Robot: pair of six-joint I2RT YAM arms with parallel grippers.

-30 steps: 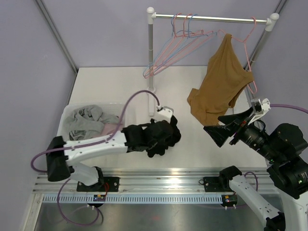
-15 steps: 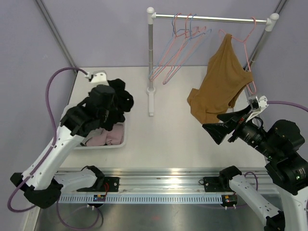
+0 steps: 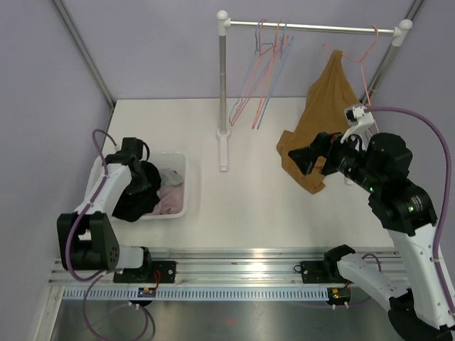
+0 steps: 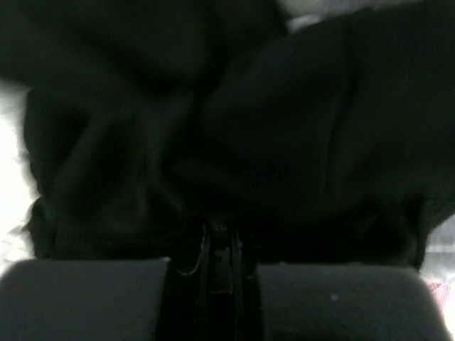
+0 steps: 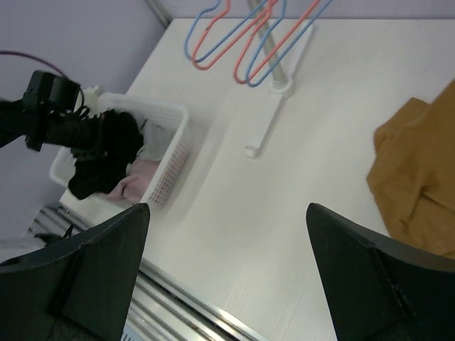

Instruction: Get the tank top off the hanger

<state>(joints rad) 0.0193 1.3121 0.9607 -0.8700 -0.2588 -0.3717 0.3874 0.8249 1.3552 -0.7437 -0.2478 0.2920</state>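
A brown tank top (image 3: 323, 128) hangs on a pink hanger (image 3: 361, 60) at the right end of the rack bar (image 3: 313, 28). Its lower part shows in the right wrist view (image 5: 419, 177). My right gripper (image 3: 306, 153) is open and empty, level with the tank top's lower left edge and just in front of it; its jaws (image 5: 227, 206) stand wide apart. My left gripper (image 3: 146, 177) is down in the white basket (image 3: 183, 192), shut on a black garment (image 3: 131, 195) that fills the left wrist view (image 4: 284, 128).
Several empty pink and blue hangers (image 3: 259, 78) hang at the rack's left end, also in the right wrist view (image 5: 242, 35). The rack's post and foot (image 3: 224, 153) stand mid-table. The basket (image 5: 174, 142) holds grey and pink clothes.
My left arm swung the black garment from mid-table to the left and lowered it into the basket. My right gripper moved toward the rack, to the tank top's lower edge. The empty hangers swung.
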